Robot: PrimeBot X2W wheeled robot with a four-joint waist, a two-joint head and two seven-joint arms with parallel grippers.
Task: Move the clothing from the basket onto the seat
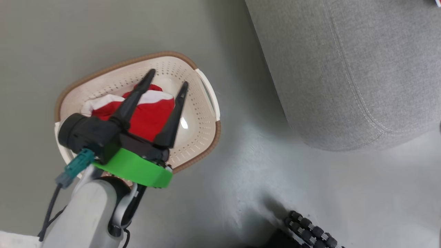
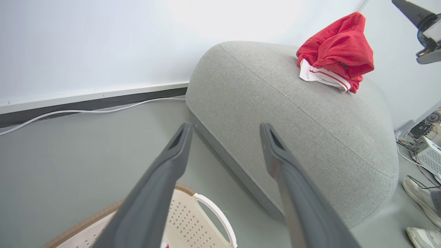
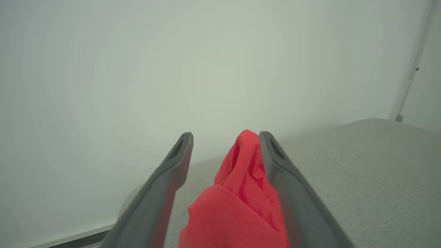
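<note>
One red garment (image 1: 151,115) lies in the basket (image 1: 201,127) just below the left gripper (image 1: 168,76), whose fingers are spread and empty. The other garment (image 2: 339,48) sits heaped on the seat (image 2: 293,117), between the right gripper's (image 3: 225,133) parted fingers, unclamped.

You've got one crumpled red garment (image 1: 151,113) lying in the upright cream perforated basket (image 1: 201,117), near the seat (image 1: 344,69). The second red garment (image 2: 339,48) sits bunched atop that grey seat, white striped trim showing.
</note>
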